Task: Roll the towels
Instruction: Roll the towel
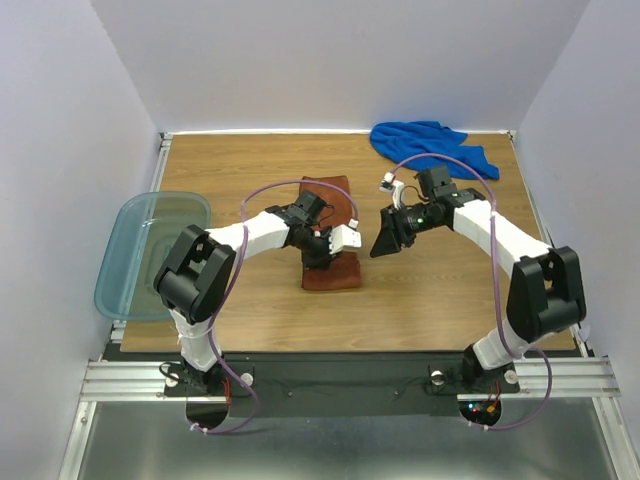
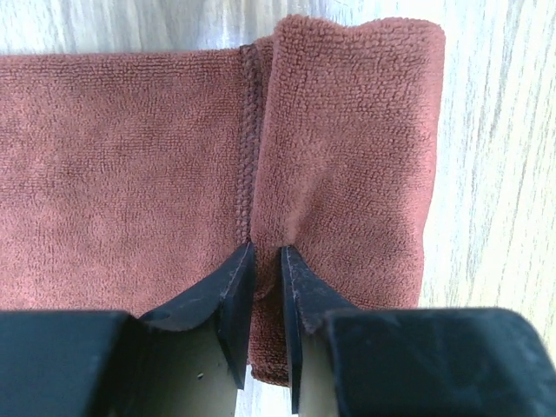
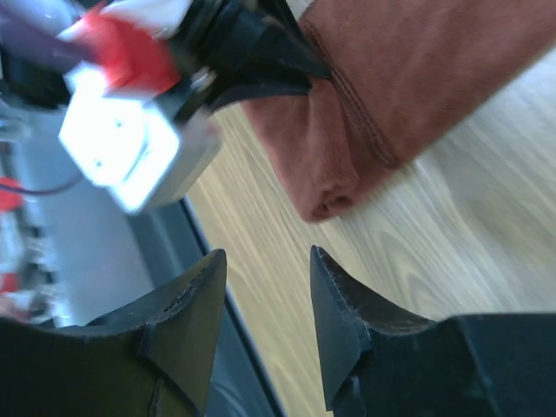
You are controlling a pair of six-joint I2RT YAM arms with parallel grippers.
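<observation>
The rust-brown towel [image 1: 332, 275] lies lengthwise in the middle of the table. In the left wrist view its end [image 2: 347, 130] is folded over onto the flat part. My left gripper [image 1: 320, 255] is shut on the rust-brown towel, pinching the edge of that fold [image 2: 267, 252]. My right gripper [image 1: 380, 245] hangs open and empty just right of the towel, above bare wood [image 3: 268, 256]. The right wrist view also shows the towel's corner [image 3: 391, 87] and the left gripper [image 3: 252, 43] on it. The royal blue towel [image 1: 430, 145] lies crumpled at the back right.
A translucent teal bin [image 1: 150, 250] stands at the table's left edge, partly overhanging it. White walls close in the left, back and right sides. Purple cables loop above both arms. A metal rail runs along the near edge.
</observation>
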